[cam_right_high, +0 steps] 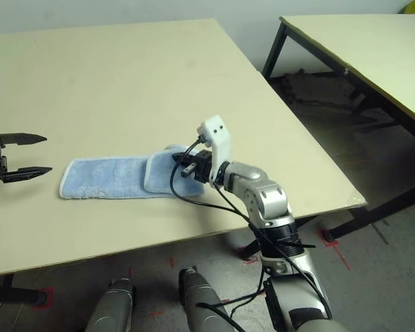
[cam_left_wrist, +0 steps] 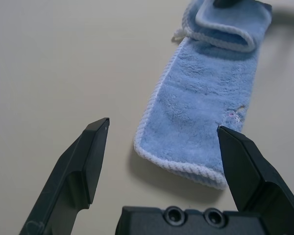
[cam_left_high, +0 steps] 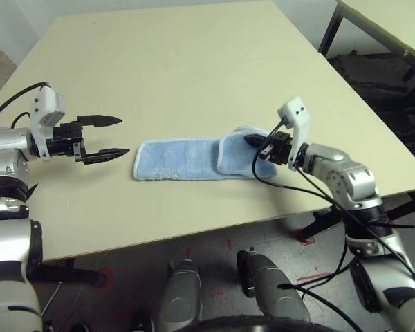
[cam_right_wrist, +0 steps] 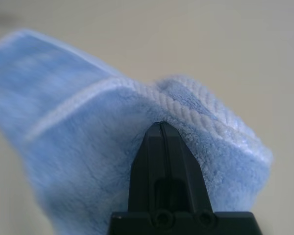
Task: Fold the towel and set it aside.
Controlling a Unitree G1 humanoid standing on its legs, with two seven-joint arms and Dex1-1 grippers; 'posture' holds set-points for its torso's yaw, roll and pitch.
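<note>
A: What's the surface like?

B: A pale beige table in a room with a grey floor; a second table of the same kind stands at about 2 o'clock, well apart.

A: And the towel?

B: The light blue towel lies as a long strip near the table's front edge, roughly at the centre of the head view. Its right end is doubled back over the strip, so a shorter flap with white stitched edging sits on top. In the left wrist view a small embroidered motif shows on the flat part, and a little white loop pokes out beside the fold.

A: The grippers?

B: The left gripper hovers at 9 o'clock of the towel, just beside its near end but not touching, fingers spread wide apart. The right gripper is at 3 o'clock, fingers pressed together, their tips against the folded flap. Whether cloth is pinched between them, I cannot tell.
</note>
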